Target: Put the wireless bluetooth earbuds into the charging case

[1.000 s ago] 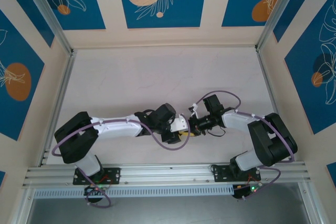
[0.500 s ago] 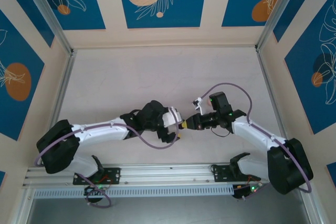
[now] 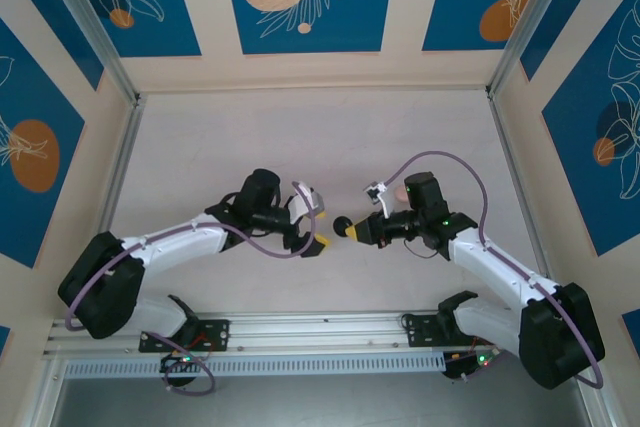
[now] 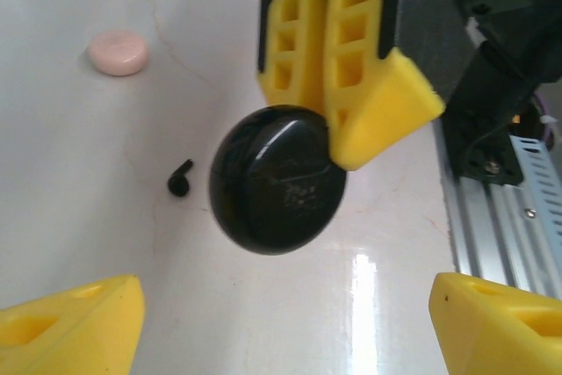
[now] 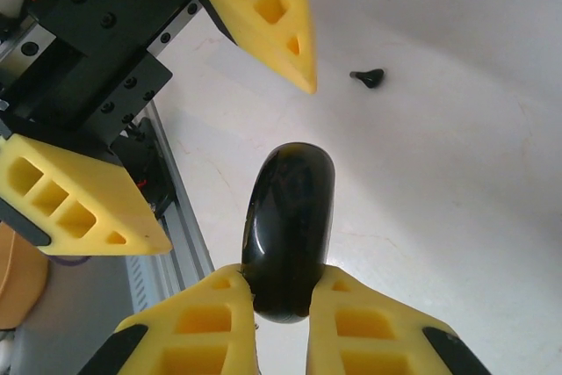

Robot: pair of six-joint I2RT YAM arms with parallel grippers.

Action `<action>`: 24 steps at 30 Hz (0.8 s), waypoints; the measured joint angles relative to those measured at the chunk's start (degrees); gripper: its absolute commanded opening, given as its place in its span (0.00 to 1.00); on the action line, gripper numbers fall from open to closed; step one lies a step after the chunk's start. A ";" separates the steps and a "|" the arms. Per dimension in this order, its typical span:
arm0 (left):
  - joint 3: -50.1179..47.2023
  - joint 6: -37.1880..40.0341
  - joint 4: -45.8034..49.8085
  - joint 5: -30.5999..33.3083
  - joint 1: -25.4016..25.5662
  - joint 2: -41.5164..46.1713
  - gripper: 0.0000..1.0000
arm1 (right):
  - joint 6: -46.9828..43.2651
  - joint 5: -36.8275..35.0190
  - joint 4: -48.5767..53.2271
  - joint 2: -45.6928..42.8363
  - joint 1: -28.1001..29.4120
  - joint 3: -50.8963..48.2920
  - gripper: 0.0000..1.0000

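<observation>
We view the table (image 3: 300,137) from overhead; wrist cams sit close, facing each other, sharing the black case (image 4: 277,182).

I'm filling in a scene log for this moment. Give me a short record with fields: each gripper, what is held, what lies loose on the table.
right gripper: shut on the black case, pinching its edge
left gripper: open, empty, facing the case
black case: round, closed, held above the table
black earbud: loose on the table, outside any case
pink case: closed, on the table, apart from the earbud
</observation>
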State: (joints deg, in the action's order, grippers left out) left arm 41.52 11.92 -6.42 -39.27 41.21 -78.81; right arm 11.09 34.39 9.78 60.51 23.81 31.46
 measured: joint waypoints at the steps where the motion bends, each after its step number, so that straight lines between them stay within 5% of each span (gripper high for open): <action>1: 0.02 0.52 0.52 -0.74 -0.24 0.15 0.81 | -1.25 0.13 0.02 -0.13 0.15 0.02 0.15; 24: 5.92 11.65 12.96 -8.79 -1.36 0.31 0.59 | -30.75 5.20 3.82 -1.33 5.16 4.15 0.12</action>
State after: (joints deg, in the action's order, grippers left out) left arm 47.44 23.57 6.55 -48.05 39.86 -78.50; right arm -19.66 39.59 13.61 59.18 28.97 35.62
